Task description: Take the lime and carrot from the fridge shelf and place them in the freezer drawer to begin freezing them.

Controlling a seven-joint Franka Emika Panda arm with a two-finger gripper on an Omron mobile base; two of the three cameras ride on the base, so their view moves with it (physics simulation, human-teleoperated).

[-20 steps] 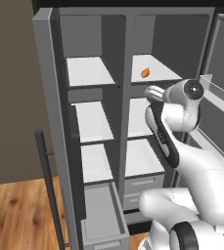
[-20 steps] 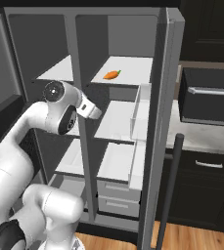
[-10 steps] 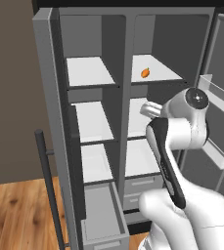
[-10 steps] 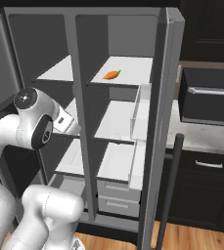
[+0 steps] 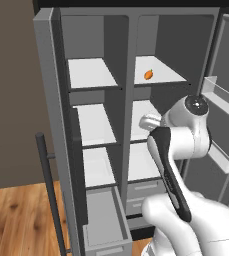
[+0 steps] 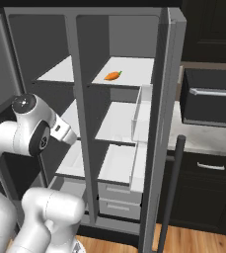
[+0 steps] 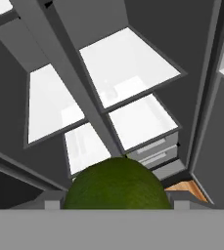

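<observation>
Swung back and a little lower since one second ago, as seen for the arm [image 5: 178, 150] in the left base view, with its round joint now in front of the right-hand column of the fridge [image 5: 128, 100], below the top level. No change for the carrot [image 5: 148, 75]: lying on the fridge shelf [image 5: 166, 75], in the front left part, close to the left edge. Below, at the bottom of the left column, standing pulled out: the freezer drawer [image 5: 103, 220], deep and grey, with nothing seen inside.

From the right base view: same arm [image 6: 30, 131], shifted to the left compared with the earlier frames, standing beside the left column and apart from the shelves. Carrot [image 6: 112, 75] again on the fridge shelf [image 6: 131, 66], toward the front left corner, green end pointing to the back right. Two pale drawers [image 6: 117, 197] closed under the lowest right shelf.

From the hand view: looking down into the fridge, past white shelves [image 7: 128, 63] on both sides of the middle wall. Pinched between the two tips of the claw [image 7: 116, 199], at the bottom of the view: the lime [image 7: 116, 178], dark green and round, touching both tips and lifted clear of every shelf. Behind it, the fronts of the pale drawers [image 7: 152, 149] and a small piece of wooden floor [image 7: 184, 190].
</observation>
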